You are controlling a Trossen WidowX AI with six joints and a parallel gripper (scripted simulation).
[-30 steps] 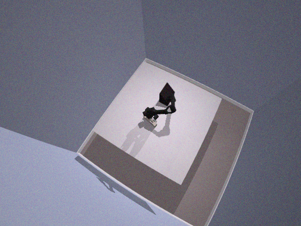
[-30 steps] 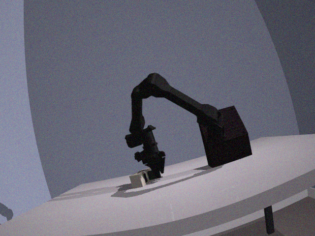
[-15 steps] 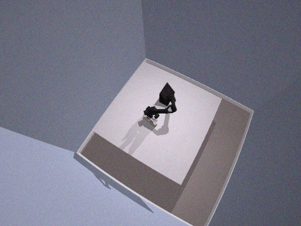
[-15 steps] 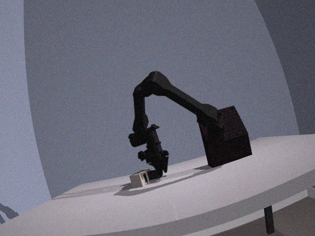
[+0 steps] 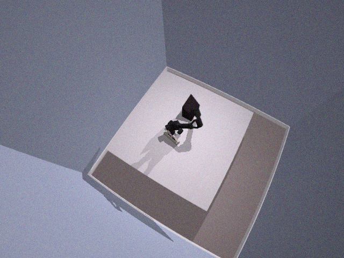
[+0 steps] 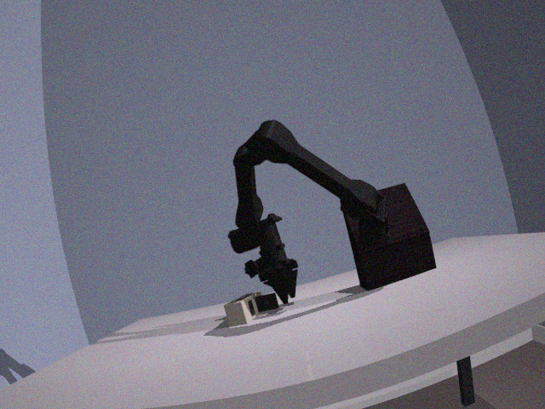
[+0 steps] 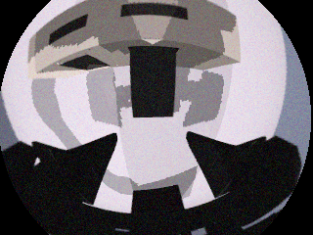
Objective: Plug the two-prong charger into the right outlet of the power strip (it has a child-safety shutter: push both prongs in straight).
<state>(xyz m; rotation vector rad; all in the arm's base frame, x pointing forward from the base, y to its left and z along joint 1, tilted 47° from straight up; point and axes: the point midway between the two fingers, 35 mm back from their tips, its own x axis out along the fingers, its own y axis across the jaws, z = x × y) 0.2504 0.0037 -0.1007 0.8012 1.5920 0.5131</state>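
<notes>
The beige power strip (image 5: 175, 141) (image 6: 238, 313) (image 7: 205, 29) lies on the table, with dark slots on its top. A dark opening shows at the left of its near side in the wrist view. The black charger (image 6: 266, 302) (image 7: 153, 83) lies right against that side, at about the middle of the strip in the wrist view. Its prongs are not visible, and I cannot tell how deep they sit. My gripper (image 6: 289, 299) (image 7: 152, 136) is open and empty, its fingertips just behind the charger, low over the table. The charger is not between the fingers.
The white table (image 5: 194, 172) (image 6: 352, 321) carries the arm's dark base (image 5: 190, 108) (image 6: 396, 238), which stands behind the gripper, away from the strip. The arm's shadow falls across the table around the strip. A brown floor shows beyond the table's edges.
</notes>
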